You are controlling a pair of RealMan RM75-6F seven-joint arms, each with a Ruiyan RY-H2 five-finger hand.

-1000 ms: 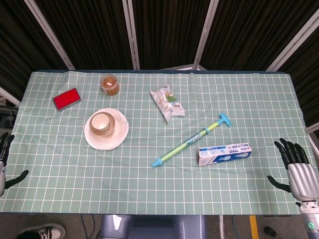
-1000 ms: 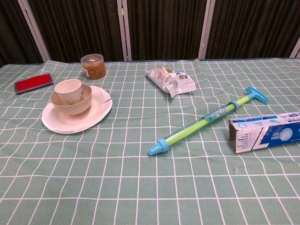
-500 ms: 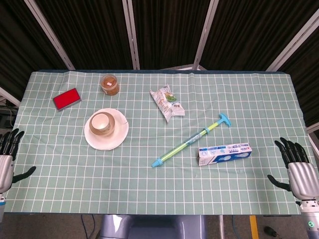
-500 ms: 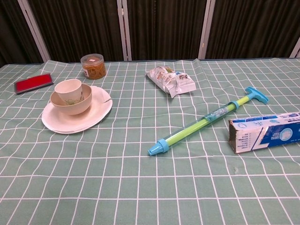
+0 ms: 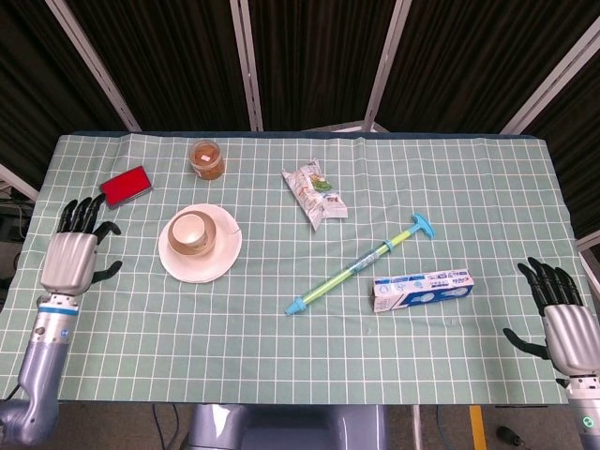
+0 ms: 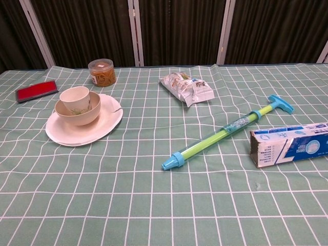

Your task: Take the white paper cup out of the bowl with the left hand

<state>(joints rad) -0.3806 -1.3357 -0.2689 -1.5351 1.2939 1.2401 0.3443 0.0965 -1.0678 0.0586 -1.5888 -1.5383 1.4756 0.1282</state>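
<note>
While working down from largest to smallest, record first the table (image 5: 469, 187), covered by a green checked cloth. Next note the blue-and-green pump tube (image 5: 361, 264) lying diagonally right of centre, and the toothpaste box (image 5: 422, 289) just beside its lower stretch.

Find the white plate (image 6: 97, 130) on the left half, carrying the bowl (image 6: 84, 115) near its middle. Log the left hand (image 5: 70, 253) at the left edge of the table, well apart from the plate, fingers spread and pointing away from the robot, grasping nothing. Log the right hand (image 5: 567, 333) at the near right corner, fingers apart, likewise empty and away from every object.

Note the snack packet (image 5: 316, 192) and jar (image 5: 206, 159) toward the far side, and the red case (image 5: 126, 186) near the left hand's fingertips.

Locate the white paper cup (image 6: 74, 96) upright inside the bowl, mouth up, its rim standing above the bowl's rim, untouched.

Judge the step in hand as the approach, with no contact yet made. For the next move, expect to carry the left hand rightward over the plate, lower the fingers around the cup's exposed upper wall, close lightly to spare the paper, then lift straight up clear of the bowl. Watch for the bowl shifting on the plate.
</note>
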